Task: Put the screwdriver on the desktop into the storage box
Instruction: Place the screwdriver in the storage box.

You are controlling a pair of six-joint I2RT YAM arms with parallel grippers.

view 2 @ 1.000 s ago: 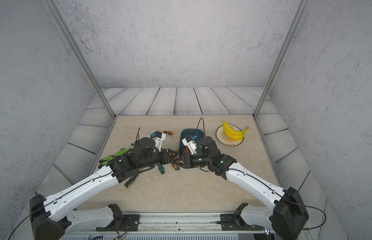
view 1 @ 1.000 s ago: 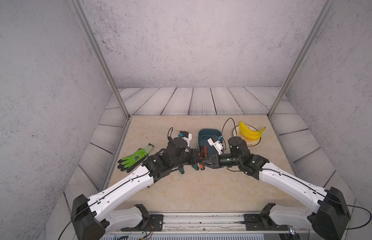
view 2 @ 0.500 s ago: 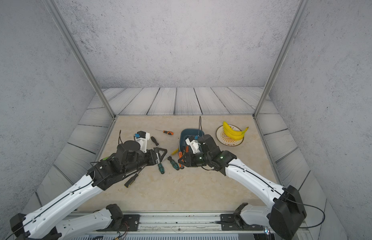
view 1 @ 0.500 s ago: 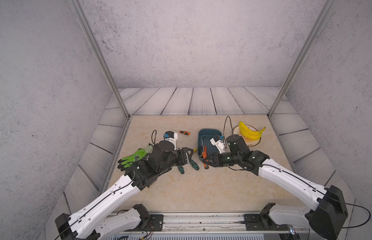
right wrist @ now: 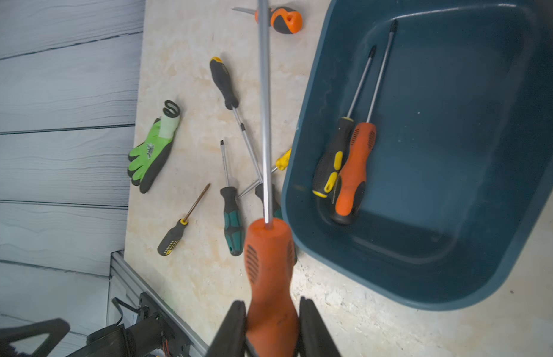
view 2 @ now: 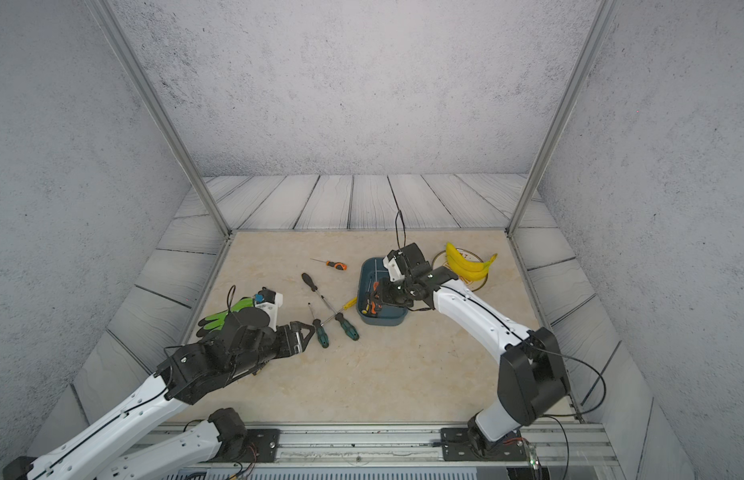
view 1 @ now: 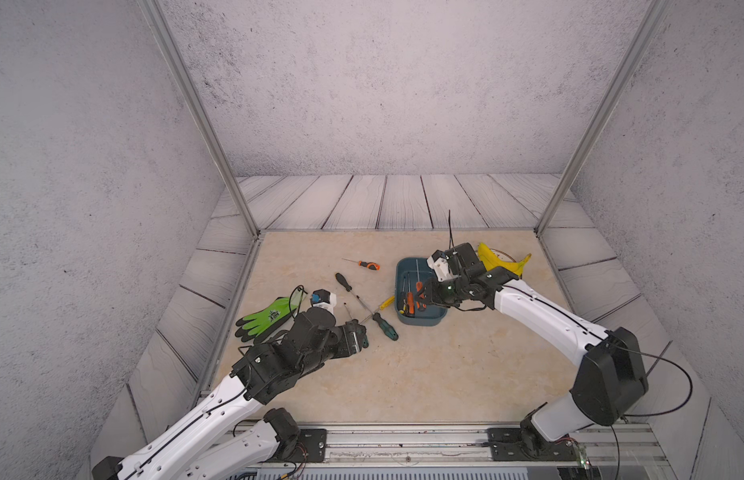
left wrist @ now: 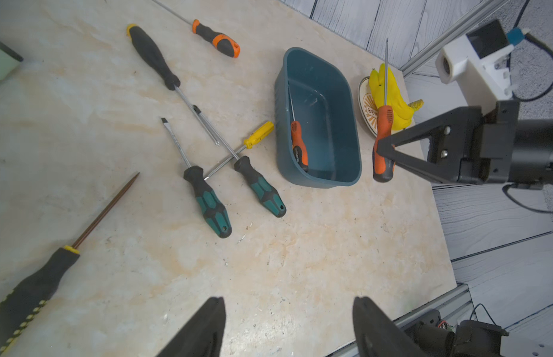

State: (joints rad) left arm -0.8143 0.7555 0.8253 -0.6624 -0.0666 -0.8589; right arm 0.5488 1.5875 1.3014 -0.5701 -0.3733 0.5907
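My right gripper (right wrist: 270, 321) is shut on the handle of an orange screwdriver (right wrist: 269, 262), held in the air at the near end of the teal storage box (right wrist: 423, 278). In the left wrist view that screwdriver (left wrist: 383, 145) hangs beside the box (left wrist: 318, 182). Two screwdrivers lie inside, one orange (right wrist: 354, 173) and one black-yellow (right wrist: 331, 160). My left gripper (left wrist: 287, 299) is open and empty over the desktop (view 1: 424, 374) at the front left. Several screwdrivers lie there: two teal-handled (left wrist: 210, 207) (left wrist: 263, 191), a yellow one (left wrist: 258, 134), a long black one (left wrist: 151, 55).
A small orange-black screwdriver (view 1: 368, 264) lies farther back. A black-yellow one with a brown shaft (left wrist: 37, 284) lies close to my left gripper. A green glove (view 1: 266, 318) sits at the left edge. Bananas (view 1: 499, 259) rest on a plate right of the box.
The two grippers were together at mid-table. My left gripper has opened and pulled back to the front left. My right gripper has carried the orange screwdriver back towards the storage box.
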